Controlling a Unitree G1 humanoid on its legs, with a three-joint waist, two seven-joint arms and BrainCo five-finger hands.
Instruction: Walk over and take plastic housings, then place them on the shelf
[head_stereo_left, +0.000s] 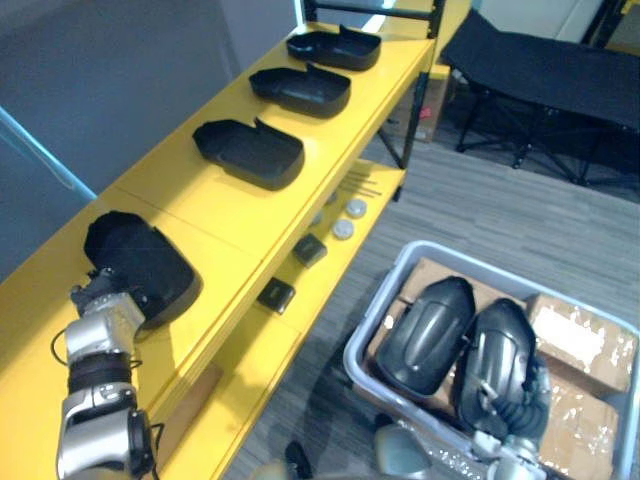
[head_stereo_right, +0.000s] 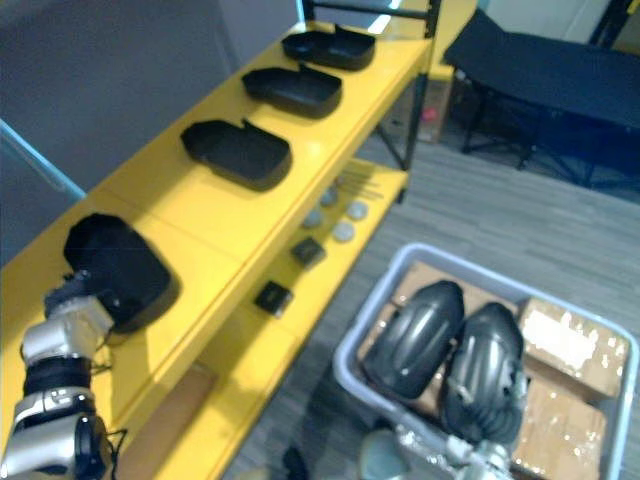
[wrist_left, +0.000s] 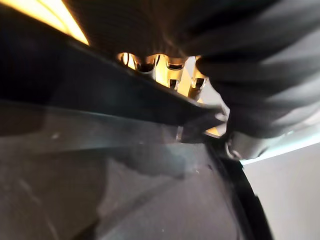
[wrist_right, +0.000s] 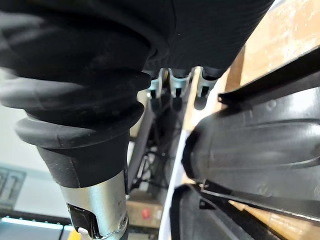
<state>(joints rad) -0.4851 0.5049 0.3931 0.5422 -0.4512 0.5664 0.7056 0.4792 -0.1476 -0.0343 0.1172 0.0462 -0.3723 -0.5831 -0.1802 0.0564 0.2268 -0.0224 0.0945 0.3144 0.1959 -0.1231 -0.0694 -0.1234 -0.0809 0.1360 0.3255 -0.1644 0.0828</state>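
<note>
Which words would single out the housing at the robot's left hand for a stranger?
Find the yellow shelf, whose top carries four black housings in a row. Take the nearest housing: it alone has the left hand against it.

Shelf and bin: four black housings are ranged along the yellow shelf top (head_stereo_left: 215, 215). A broad bare stretch is left between the nearest housing (head_stereo_left: 140, 262) and the second housing (head_stereo_left: 250, 152); narrower gaps separate the third housing (head_stereo_left: 300, 90) and fourth housing (head_stereo_left: 335, 47). The far end is closed by a black frame (head_stereo_left: 365, 10). The lower shelf (head_stereo_left: 255, 345) is dotted with small blocks (head_stereo_left: 276, 294) and discs (head_stereo_left: 344, 228). Open floor (head_stereo_left: 470, 215) is left beside the grey bin (head_stereo_left: 375, 310), which is crowded with two housings (head_stereo_left: 425, 335) and cardboard boxes (head_stereo_left: 580, 345).
</note>
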